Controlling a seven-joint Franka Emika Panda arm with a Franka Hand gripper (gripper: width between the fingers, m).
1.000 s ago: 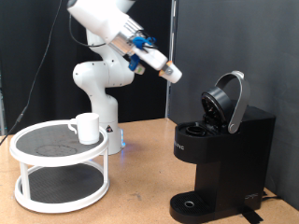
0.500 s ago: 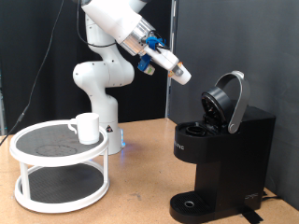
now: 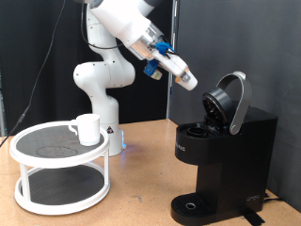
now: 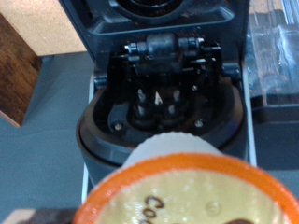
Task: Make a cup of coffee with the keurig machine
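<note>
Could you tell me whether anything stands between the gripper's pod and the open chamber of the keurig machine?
Nothing visible does. The gripper hangs in open air up-left of the keurig machine, whose lid is raised.

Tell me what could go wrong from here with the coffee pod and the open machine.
The pincer hangs in the air beside the raised lid of the keurig machine; a low approach might clip the lid. In the wrist view the pod sits close to the camera, with the chamber beyond; if misaligned, it could catch the chamber rim. The cup sits on the white rack, so the drip base is bare.
</note>
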